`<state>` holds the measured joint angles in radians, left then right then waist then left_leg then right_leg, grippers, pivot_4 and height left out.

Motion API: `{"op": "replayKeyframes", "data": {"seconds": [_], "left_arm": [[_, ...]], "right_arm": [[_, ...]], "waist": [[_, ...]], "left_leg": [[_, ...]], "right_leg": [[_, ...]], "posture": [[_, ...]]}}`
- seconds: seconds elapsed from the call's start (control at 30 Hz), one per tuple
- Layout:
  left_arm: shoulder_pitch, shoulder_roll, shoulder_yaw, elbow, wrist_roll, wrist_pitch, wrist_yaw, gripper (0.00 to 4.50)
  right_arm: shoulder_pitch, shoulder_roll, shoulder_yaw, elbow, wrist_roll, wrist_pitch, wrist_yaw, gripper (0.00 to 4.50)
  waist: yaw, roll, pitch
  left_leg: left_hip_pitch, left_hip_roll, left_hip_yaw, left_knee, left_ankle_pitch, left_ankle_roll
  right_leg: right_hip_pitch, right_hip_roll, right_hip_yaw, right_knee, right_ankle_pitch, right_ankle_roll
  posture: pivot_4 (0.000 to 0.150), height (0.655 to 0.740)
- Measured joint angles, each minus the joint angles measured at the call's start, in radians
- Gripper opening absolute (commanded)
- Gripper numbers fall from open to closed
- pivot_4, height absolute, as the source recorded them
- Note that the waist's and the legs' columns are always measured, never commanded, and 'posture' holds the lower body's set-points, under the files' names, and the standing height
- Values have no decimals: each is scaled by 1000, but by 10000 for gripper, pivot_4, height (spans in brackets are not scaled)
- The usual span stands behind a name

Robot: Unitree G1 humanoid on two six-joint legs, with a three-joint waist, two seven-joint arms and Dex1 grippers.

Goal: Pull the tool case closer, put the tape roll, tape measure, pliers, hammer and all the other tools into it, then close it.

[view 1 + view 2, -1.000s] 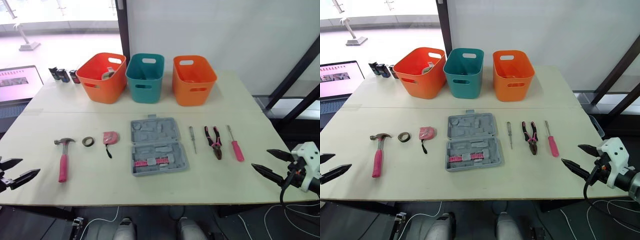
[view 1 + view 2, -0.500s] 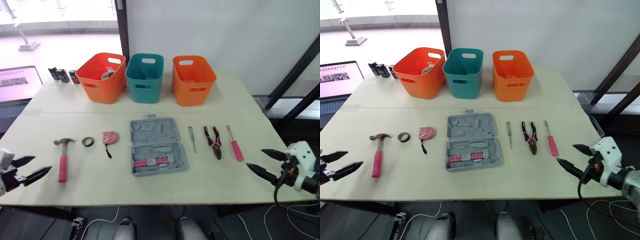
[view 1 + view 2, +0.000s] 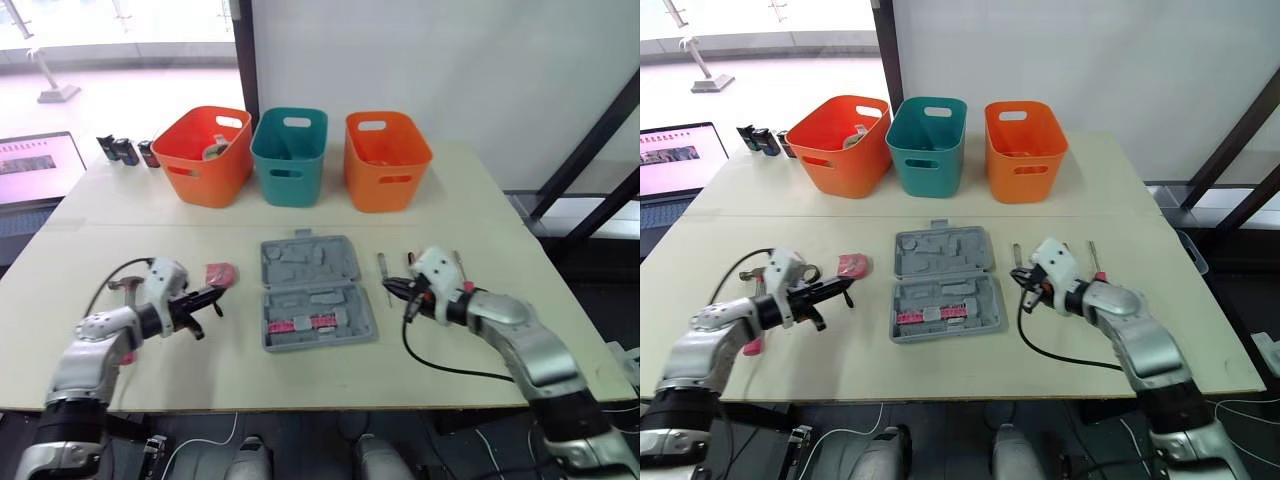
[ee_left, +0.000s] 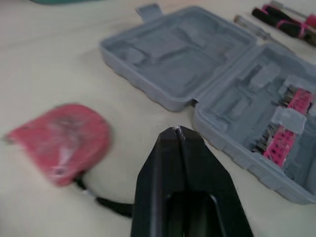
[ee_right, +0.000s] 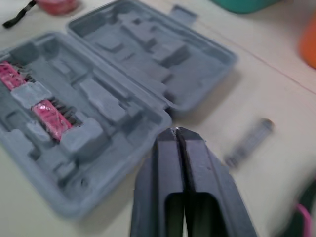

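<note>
The grey tool case (image 3: pixel 315 290) lies open at the table's middle, with a pink bit strip in its near half. My left gripper (image 3: pixel 216 292) is shut and empty, pointing at the case's left side, just in front of the pink tape measure (image 3: pixel 221 272). In the left wrist view its tip (image 4: pixel 176 130) sits between the tape measure (image 4: pixel 61 140) and the case (image 4: pixel 222 89). My right gripper (image 3: pixel 390 287) is shut and empty at the case's right edge, beside a small screwdriver (image 3: pixel 382 263). The hammer's head (image 3: pixel 124 284) peeks from behind my left arm. The right wrist hides the pliers.
Three baskets stand at the back: orange (image 3: pixel 203 155), teal (image 3: pixel 290 155) and orange (image 3: pixel 387 160). A laptop (image 3: pixel 35 165) and small dark items (image 3: pixel 125 150) are at the far left. A black cable hangs from my right wrist (image 3: pixel 430 355) over the table.
Both arms have swung in from the table's front corners to either side of the case. Both grippers, open before, are now shut.
</note>
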<state>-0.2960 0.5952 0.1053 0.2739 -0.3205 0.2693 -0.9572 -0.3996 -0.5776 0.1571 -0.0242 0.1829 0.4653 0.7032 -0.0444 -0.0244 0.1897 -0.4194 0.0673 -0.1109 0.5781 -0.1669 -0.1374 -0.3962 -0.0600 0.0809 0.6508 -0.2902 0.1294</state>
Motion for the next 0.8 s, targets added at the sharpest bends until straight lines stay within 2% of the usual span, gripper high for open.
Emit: {"op": "replayKeyframes", "data": {"seconds": [0.2,0.4,0.63,0.8], "left_arm": [[-126,-32,-116,196,135,-76,31,860],[-206,-79,-191,307,221,-143,45,860],[-281,-121,-232,393,302,-210,85,860],[-287,-134,-232,395,311,-212,86,860]], "right_arm": [[-244,94,177,355,-173,-100,30,0],[-400,141,221,626,-268,-201,42,0],[-483,178,245,779,-342,-279,63,0],[-498,178,216,800,-354,-274,52,0]], "waist": [[-1,0,0],[1,0,0],[2,2,-1],[4,3,-1]], "left_leg": [[0,0,-1,0,0,0],[0,0,-2,0,0,0],[5,0,-2,-1,0,0],[5,-1,-2,-1,0,0]], "right_leg": [[0,0,-1,1,0,1],[0,0,-1,2,0,1],[5,0,-1,2,0,2],[6,0,-1,2,0,2]], "posture": [[1500,7400],[1500,7400],[1500,7400],[1500,7400]]}}
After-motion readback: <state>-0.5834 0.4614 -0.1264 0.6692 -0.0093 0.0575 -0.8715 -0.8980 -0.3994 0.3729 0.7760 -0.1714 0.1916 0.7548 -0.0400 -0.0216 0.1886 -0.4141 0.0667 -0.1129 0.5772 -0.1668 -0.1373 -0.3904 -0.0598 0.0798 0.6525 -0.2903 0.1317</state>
